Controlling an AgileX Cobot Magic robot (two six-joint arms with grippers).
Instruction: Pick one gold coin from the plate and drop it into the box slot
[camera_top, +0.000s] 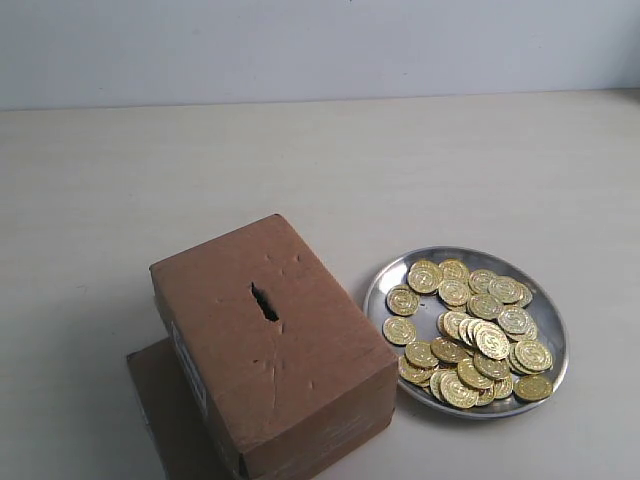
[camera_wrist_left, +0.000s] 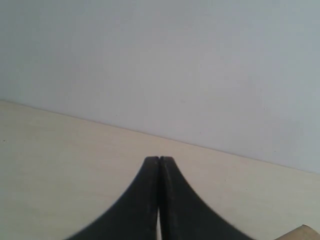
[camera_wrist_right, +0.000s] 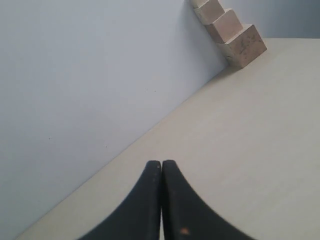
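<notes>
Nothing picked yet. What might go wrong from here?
The gold coins lie heaped and overlapping on the round shiny silver metal plate, so a pinch may lift two or slip off. The short ragged dark slot in the dented brown cardboard box is narrow; a tilted coin may catch. The left fingers and right fingers are shut and must open first.

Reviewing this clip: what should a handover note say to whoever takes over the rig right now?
Left gripper: shut, holding nothing.
Right gripper: shut, holding nothing. Neither shows in the exterior view.
The plate, heaped with gold coins, sits close to the right of the box. The box slot is unobstructed on the top face.
Done: no coin picked yet.
Left: grasp one coin and drop it into the slot.
</notes>
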